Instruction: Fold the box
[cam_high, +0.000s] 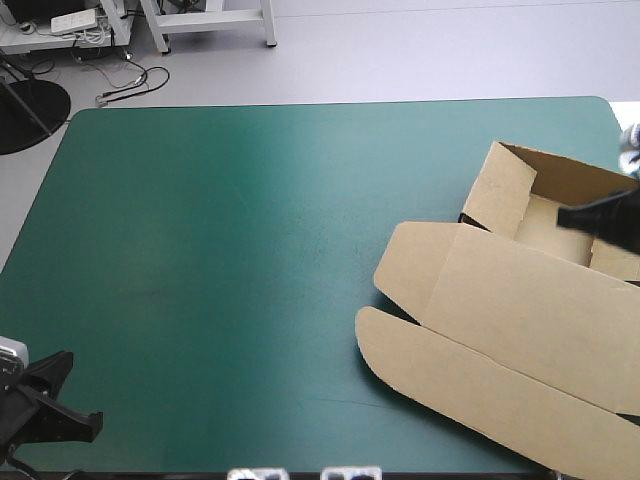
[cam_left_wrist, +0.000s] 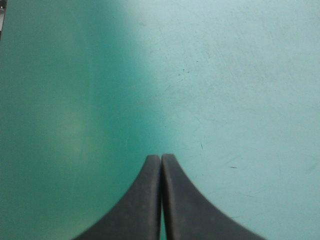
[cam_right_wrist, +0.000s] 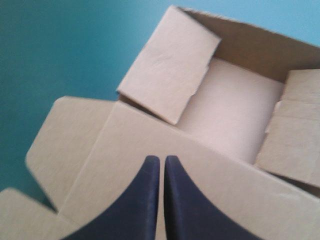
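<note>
Nearby, the left gripper (cam_left_wrist: 161, 158) is hanging over teal-green cover (cam_high: 230, 250) at the near left corner, fingers together. Farther right, the brown box (cam_high: 505, 190) is lying open, lid (cam_high: 540, 300) flat, the right gripper (cam_right_wrist: 161, 159) hovering above, fingers together.

The teal-green cover (cam_high: 220, 250) lies flat and smooth, with faint scratches.

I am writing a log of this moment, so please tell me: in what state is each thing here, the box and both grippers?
box: partly folded, an open tray with walls raised, its lid lying flat on the teal-green cover.
left gripper: jaws shut, holding nothing, over bare cover.
right gripper: jaws shut, over the box's flat lid next to the tray; no board seen between them.
</note>
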